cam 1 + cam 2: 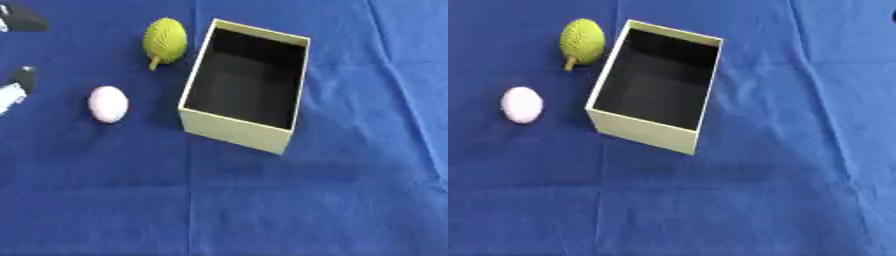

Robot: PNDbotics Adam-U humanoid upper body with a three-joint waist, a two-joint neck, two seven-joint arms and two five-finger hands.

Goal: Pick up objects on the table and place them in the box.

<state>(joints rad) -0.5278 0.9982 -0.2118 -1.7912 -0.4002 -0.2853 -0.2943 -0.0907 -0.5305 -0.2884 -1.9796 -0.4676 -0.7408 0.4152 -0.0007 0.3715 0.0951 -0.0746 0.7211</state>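
Green fruit [582, 40] & egg [521, 104] beside box [640, 131]

No readable txt, labels or nos. anywhere.

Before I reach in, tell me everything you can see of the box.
The box is an open-topped rectangular carton with pale yellow-green walls, looking like cardboard, and a dark inside with nothing showing in it. It stands upright on the blue cloth, turned askew so that one near corner points toward the camera. The bumpy green fruit with a short stem lies close by its far left corner, whether touching I cannot tell; the pale pink egg-shaped object lies apart to its left. No hand touches it.
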